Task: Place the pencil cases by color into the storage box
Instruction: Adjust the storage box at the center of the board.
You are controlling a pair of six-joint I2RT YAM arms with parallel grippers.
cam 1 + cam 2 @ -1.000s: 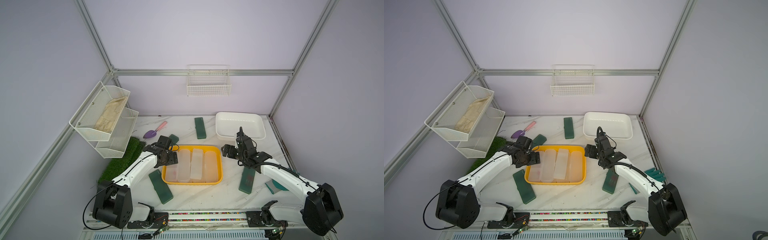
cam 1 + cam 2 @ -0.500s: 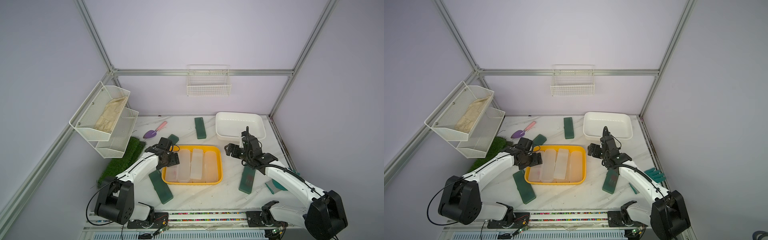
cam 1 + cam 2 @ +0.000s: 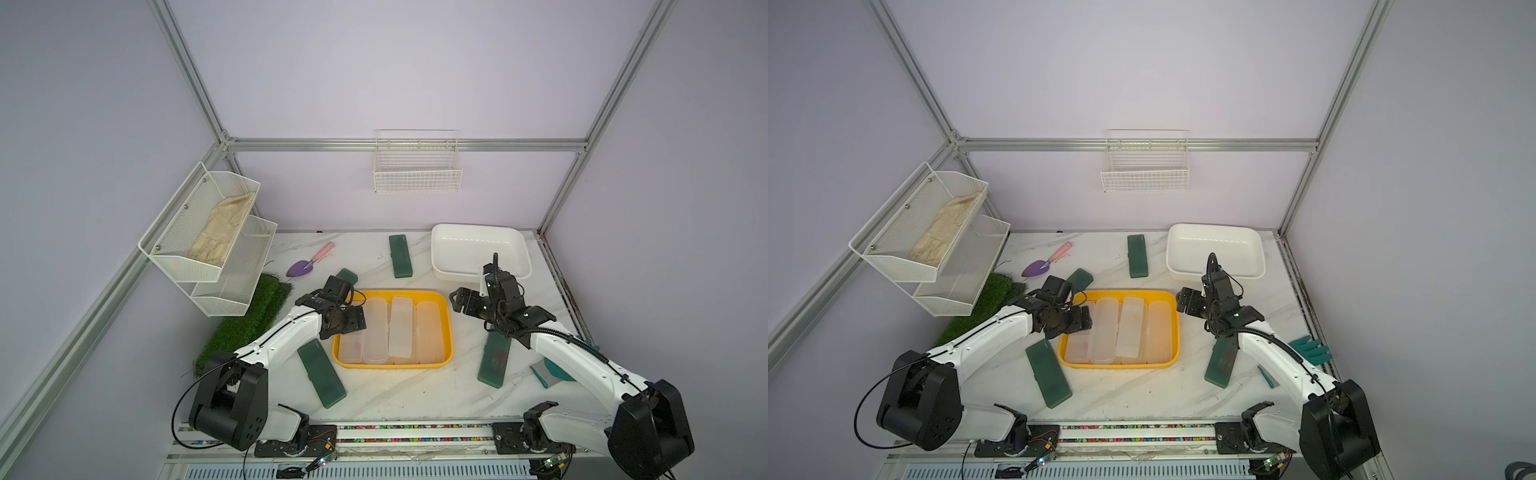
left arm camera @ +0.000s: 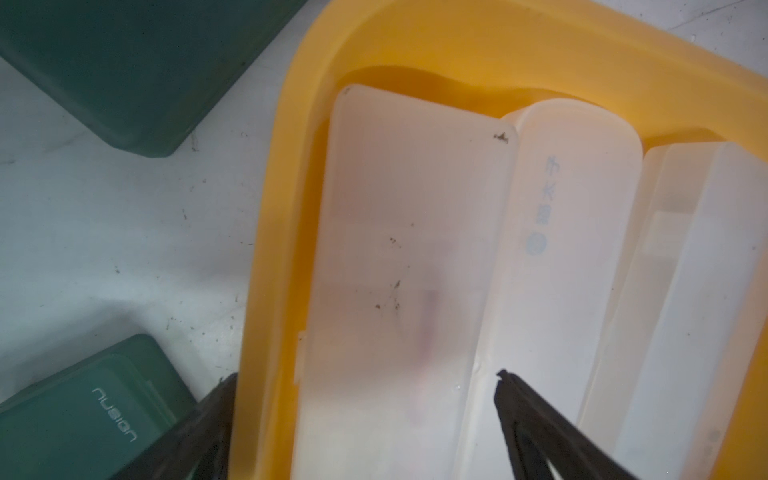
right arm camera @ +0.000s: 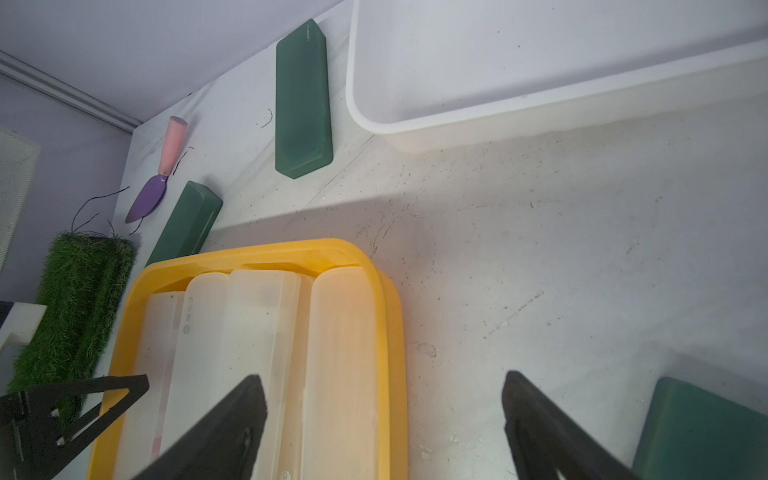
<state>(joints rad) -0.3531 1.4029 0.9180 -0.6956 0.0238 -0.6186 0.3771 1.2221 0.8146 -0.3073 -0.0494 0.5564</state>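
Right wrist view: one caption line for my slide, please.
Open right gripper over yellow tray rim; frosted cases inside, green cases outside.

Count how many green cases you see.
4 green cases: one at the back beside the white tub, one peeking from behind the left arm, one left of the yellow tray, one partly under the right arm. Arms might hide more.

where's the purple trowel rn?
In both top views the purple trowel lies rear left on the table, between the wire rack and a green pencil case, by the far end of the grass mat.
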